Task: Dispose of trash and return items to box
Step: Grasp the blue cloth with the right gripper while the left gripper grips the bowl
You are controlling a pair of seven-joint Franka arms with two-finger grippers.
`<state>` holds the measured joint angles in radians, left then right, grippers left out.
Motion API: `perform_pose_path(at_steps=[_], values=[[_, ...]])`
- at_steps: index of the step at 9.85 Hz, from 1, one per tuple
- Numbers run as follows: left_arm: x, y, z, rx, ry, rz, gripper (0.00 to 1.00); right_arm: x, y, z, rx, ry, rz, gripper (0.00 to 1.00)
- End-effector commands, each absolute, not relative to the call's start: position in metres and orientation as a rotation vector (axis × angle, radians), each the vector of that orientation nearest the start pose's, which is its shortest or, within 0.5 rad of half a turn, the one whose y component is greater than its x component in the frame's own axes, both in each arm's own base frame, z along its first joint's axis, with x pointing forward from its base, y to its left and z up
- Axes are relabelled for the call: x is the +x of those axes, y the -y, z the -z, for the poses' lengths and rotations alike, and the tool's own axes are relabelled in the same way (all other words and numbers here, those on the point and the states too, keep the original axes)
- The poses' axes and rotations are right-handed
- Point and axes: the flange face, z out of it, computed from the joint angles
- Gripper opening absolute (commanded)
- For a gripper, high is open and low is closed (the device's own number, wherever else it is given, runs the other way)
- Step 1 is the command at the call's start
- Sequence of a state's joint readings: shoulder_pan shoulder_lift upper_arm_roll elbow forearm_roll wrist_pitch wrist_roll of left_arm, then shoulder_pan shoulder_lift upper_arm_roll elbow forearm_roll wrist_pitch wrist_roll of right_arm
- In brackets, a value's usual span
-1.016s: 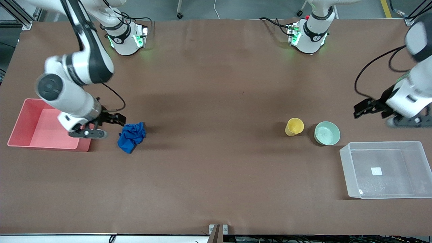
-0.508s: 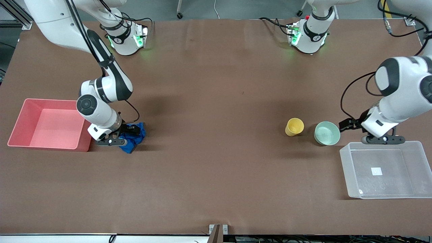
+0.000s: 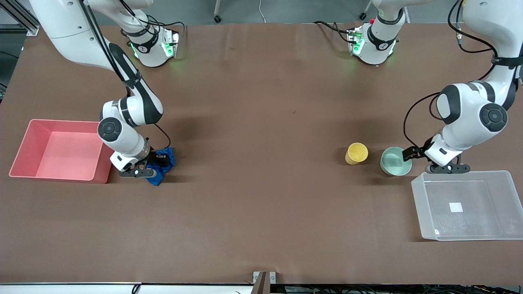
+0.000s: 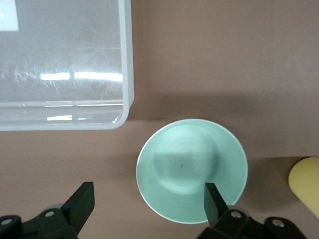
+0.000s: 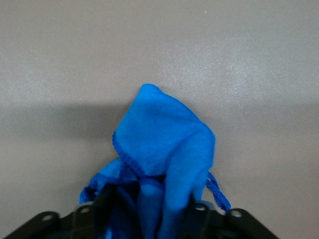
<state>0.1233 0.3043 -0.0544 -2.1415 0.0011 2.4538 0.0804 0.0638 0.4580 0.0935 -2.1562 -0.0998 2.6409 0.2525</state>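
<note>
The blue cloth lump [image 3: 166,156] lies on the table beside the pink bin [image 3: 61,149]. My right gripper [image 3: 152,165] is down on the cloth with its fingers closing on it. In the right wrist view the cloth [image 5: 169,144] bunches up between the fingers of the right gripper [image 5: 149,199]. The mint-green bowl [image 3: 393,162] stands beside the yellow cup [image 3: 356,153]. My left gripper [image 3: 413,158] is open at the bowl's rim, on the side toward the clear box [image 3: 474,192]. In the left wrist view the left gripper [image 4: 149,204] has one finger over the bowl [image 4: 184,164] and one over the table.
The clear box stands at the left arm's end of the table, nearer the front camera than the bowl; its corner [image 4: 65,59] shows close to the bowl. The cup's edge [image 4: 306,184] also shows there. The pink bin sits at the right arm's end.
My right gripper came straight down onto the cloth and is closing on it. My left gripper came in from the table's end to the bowl's rim.
</note>
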Motion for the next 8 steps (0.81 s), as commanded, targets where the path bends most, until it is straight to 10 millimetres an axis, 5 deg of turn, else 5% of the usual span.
perform_pose_path(at_steps=[1, 3, 5, 6, 7, 8], values=[[0.567, -0.037, -0.224, -3.154, -0.047, -0.002, 0.97, 0.56, -0.093, -0.183, -3.139, -0.117, 0.069, 0.01], [0.568, -0.037, -0.205, -3.156, -0.046, 0.01, 0.97, 0.56, -0.095, -0.189, -3.14, -0.16, 0.055, 0.01], [0.567, -0.036, -0.187, -3.158, -0.047, 0.023, 0.89, 0.568, -0.099, -0.243, -3.179, -0.203, -0.052, 0.01], [0.567, -0.035, -0.183, -3.16, -0.045, 0.021, 0.62, 0.573, -0.096, -0.291, -3.205, -0.214, -0.131, 0.01], [0.566, -0.035, -0.18, -3.161, -0.045, 0.014, 0.21, 0.576, -0.092, -0.337, -3.225, -0.215, -0.193, 0.01], [0.566, -0.033, -0.18, -3.161, -0.049, 0.011, 0.06, 0.579, -0.079, -0.384, -3.238, -0.162, -0.235, 0.01]])
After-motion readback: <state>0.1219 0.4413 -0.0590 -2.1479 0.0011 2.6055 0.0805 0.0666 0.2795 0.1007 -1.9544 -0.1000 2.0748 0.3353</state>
